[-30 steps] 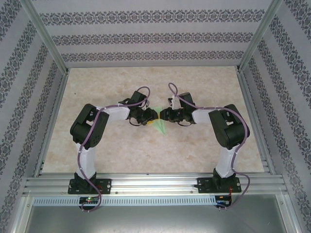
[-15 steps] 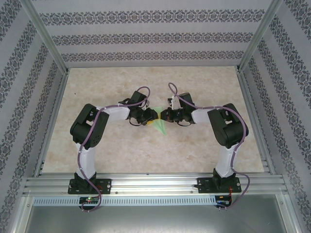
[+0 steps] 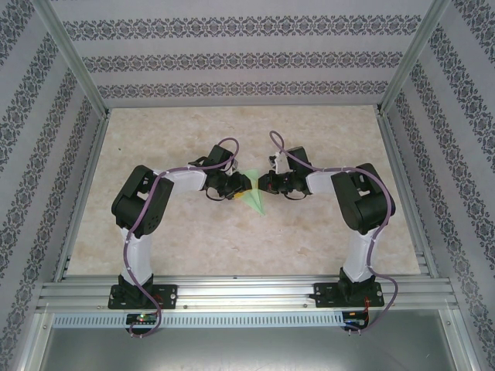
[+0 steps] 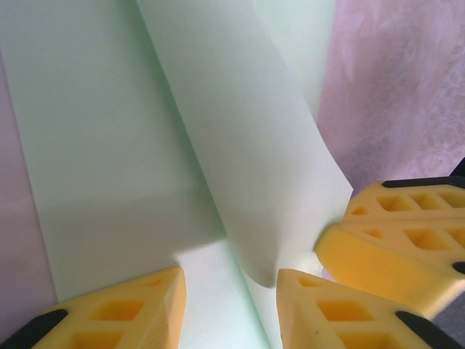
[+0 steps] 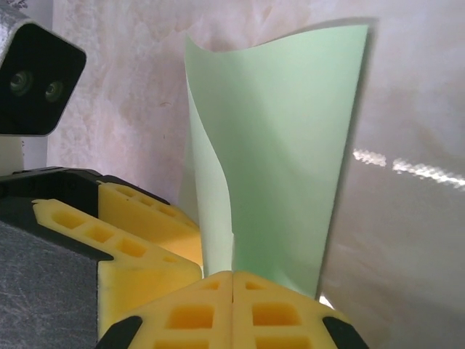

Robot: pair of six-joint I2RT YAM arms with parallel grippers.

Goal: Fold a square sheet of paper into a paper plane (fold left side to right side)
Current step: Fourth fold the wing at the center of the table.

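The sheet of paper [image 3: 254,204] is a pale mint-green folded shape at the table's middle, its sharp tip pointing toward the arms' bases. My left gripper [image 3: 243,185] stands open over it. In the left wrist view its yellow fingers [image 4: 138,305] straddle the paper [image 4: 109,145] on either side of a centre crease. My right gripper [image 3: 264,184] faces it from the right, shut on the edge of a flap. That flap [image 5: 290,160] rises curled and upright from the closed jaws [image 5: 232,276]. The right gripper's fingers [image 4: 389,243] show beside the curled flap.
The table top [image 3: 178,239] is pale marbled board, framed by aluminium rails [image 3: 247,292] at the near edge. Patterned walls [image 3: 247,58] close in the back and sides. The left gripper's yellow fingers [image 5: 138,222] and wrist camera [image 5: 36,80] sit close to the right jaws.
My right gripper has closed on the flap's edge and drawn slightly back to the right, raising the flap. The left gripper has stayed in place, open.
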